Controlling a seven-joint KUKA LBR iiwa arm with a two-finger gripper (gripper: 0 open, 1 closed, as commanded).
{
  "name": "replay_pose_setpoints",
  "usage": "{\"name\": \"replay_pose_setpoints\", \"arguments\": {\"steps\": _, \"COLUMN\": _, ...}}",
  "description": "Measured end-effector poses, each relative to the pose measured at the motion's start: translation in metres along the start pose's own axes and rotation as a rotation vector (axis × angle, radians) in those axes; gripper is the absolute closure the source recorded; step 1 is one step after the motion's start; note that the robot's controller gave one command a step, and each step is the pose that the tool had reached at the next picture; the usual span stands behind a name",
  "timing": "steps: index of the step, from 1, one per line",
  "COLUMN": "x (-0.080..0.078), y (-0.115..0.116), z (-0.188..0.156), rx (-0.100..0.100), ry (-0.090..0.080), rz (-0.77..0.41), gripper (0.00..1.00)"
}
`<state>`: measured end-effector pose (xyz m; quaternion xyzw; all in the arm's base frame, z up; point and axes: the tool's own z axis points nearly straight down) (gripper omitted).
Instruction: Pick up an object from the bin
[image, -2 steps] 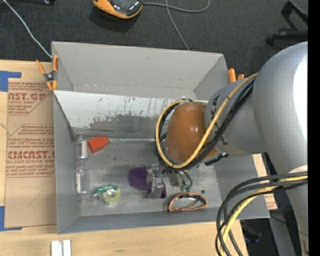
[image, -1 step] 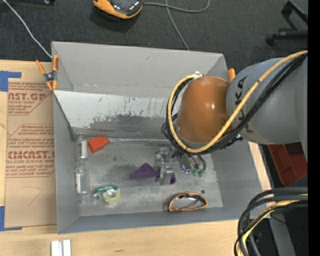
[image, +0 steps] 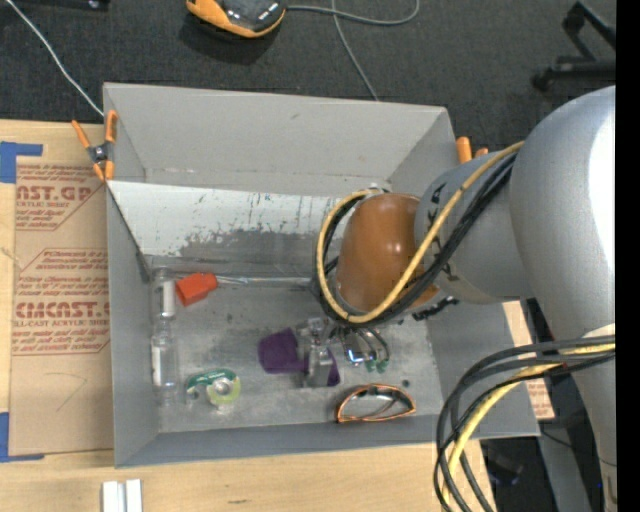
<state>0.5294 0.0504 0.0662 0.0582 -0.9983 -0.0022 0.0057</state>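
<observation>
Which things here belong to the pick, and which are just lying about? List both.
In play: gripper; purple object right beside it.
Lying about: orange block; clear bottle; green-and-white piece; orange-rimmed loop.

The tool (image: 325, 358) hangs low near the middle of the bin (image: 125, 330), with a soft lump (image: 278, 351) just beside it on the left. A pair of glasses (image: 375, 403) lies in front of it, by the front wall. A block (image: 196, 288) sits back left. A bottle (image: 160, 350) lies along the left wall, with a small round thing (image: 218, 388) near its front end.
</observation>
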Motion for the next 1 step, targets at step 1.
{"name": "replay_pose_setpoints", "arguments": {"steps": 1, "x": 0.0026, "y": 0.0158, "z": -0.2634, "rx": 0.001, "ry": -0.007, "rz": 0.033, "gripper": 1.00}}
